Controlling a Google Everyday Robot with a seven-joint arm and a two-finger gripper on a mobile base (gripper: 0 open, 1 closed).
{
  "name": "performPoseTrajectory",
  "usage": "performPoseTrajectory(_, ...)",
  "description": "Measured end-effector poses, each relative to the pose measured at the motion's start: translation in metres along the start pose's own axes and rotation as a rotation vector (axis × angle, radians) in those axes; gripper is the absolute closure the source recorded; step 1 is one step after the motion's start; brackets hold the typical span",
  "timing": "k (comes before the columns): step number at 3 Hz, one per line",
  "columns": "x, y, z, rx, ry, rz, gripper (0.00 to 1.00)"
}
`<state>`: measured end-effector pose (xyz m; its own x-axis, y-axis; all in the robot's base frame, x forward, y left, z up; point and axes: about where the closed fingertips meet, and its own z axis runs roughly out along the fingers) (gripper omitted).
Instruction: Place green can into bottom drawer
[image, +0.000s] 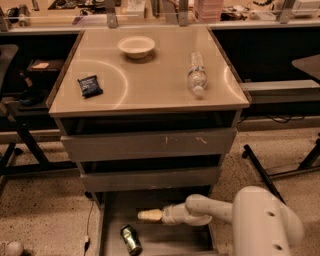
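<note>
Down on the floor of the bottom drawer (117, 207), which stands pulled open, the green can (131, 239) lies tipped on its side near the front left, touching nothing but the grey tray under it. Just beside it, up and to the right, hangs the gripper (149, 215), its cream tip pointing left and clear of the can (whether it is apart or together I cannot tell from where I stand). The white arm (210, 212) behind it reaches across the drawer from the right, low under the middle drawer (150, 179). To my eye the placing looks done, so the danger lies in the way out: a can on its side will roll at a nudge, and a careless sweep of the tip could knock it toward the front edge. Lifting too soon could also catch the arm on the drawer front above
</note>
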<state>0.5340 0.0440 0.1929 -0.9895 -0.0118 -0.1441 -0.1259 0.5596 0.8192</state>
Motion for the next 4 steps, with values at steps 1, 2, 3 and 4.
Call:
performPoseTrajectory(1,-0.035,0.016,-0.092,0.111,-0.182,0.026,0.00)
performPoseTrajectory(2,-0.045,0.032,-0.118,0.166,-0.230,0.004,0.00)
performPoseTrajectory(3,-0.044,0.032,-0.117,0.166,-0.230,0.003,0.00)
performPoseTrajectory(4,-0.023,0.015,-0.156,0.213,-0.262,0.079,0.00)
